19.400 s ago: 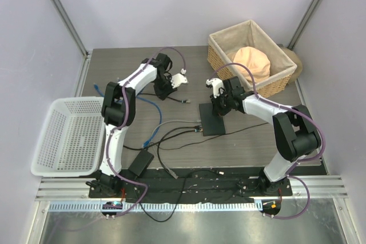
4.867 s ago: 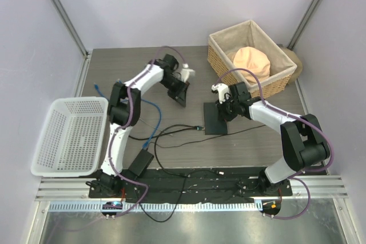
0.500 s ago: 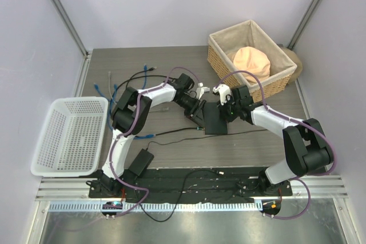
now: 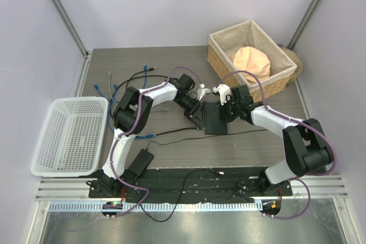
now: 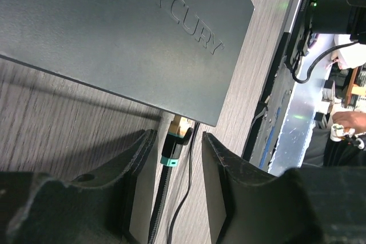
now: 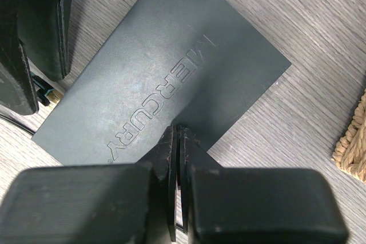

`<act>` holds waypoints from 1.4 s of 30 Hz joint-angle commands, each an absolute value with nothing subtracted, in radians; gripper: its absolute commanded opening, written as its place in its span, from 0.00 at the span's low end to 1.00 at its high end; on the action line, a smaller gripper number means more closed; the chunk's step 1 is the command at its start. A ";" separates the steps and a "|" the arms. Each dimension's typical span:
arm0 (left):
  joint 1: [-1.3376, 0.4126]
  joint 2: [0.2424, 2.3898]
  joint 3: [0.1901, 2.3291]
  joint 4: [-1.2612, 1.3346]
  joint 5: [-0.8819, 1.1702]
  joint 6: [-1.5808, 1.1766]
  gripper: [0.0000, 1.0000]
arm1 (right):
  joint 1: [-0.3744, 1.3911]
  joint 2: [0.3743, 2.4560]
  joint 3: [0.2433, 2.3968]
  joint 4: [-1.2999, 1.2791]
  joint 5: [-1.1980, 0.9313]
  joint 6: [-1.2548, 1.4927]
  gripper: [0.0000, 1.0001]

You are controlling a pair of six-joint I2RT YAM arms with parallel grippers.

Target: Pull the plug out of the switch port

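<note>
Tabletop (image 4: pixel 246 147): left wrist best shows plug (image 5: pixel 173 144) between parted left fingers (image 5: pixel 220 181); right fingers (image 6: pixel 167 158) closed.

1. Left arm (image 4: pixel 159 91): base at the bottom left of the top view, up to an elbow left of centre, forearm stretched right toward mid-frame.
2. Left gripper (image 4: pixel 198 114): sits at frame centre, angled down and right, low to the surface.
3. Left wrist view: left gripper (image 5: pixel 178 155) has its jaws partly apart, with a clear gap between the two dark fingers (image 5: pixel 137 167) at the bottom of the frame.
4. Right arm (image 4: pixel 269 116): base at bottom right, elbow at right of frame, forearm reaching up-left to centre.
5. Right gripper (image 4: pixel 222 107): just right of the left gripper.
6. Right wrist view: right gripper (image 6: pixel 176 132) is closed tight, pads (image 6: pixel 168 155) pressed together, rising from bottom centre.
</note>
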State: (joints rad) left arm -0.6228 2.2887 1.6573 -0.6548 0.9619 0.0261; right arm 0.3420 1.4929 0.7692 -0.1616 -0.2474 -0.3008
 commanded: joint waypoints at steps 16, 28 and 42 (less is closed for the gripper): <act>-0.647 2.324 1.674 -0.673 0.905 0.061 0.38 | 0.334 1.555 0.736 -0.258 -0.202 -0.313 0.01; -0.647 2.327 1.672 -0.664 0.891 0.055 0.32 | 0.336 1.562 0.739 -0.258 -0.203 -0.311 0.01; -0.666 2.313 1.657 -0.638 0.749 -0.034 0.00 | 0.336 1.575 0.749 -0.259 -0.210 -0.302 0.01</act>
State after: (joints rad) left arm -0.6434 2.2951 1.6657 -0.6590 0.8936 -0.0311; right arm 0.3401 1.5166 0.7818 -0.1379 -0.2504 -0.2996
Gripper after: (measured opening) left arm 0.227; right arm 0.032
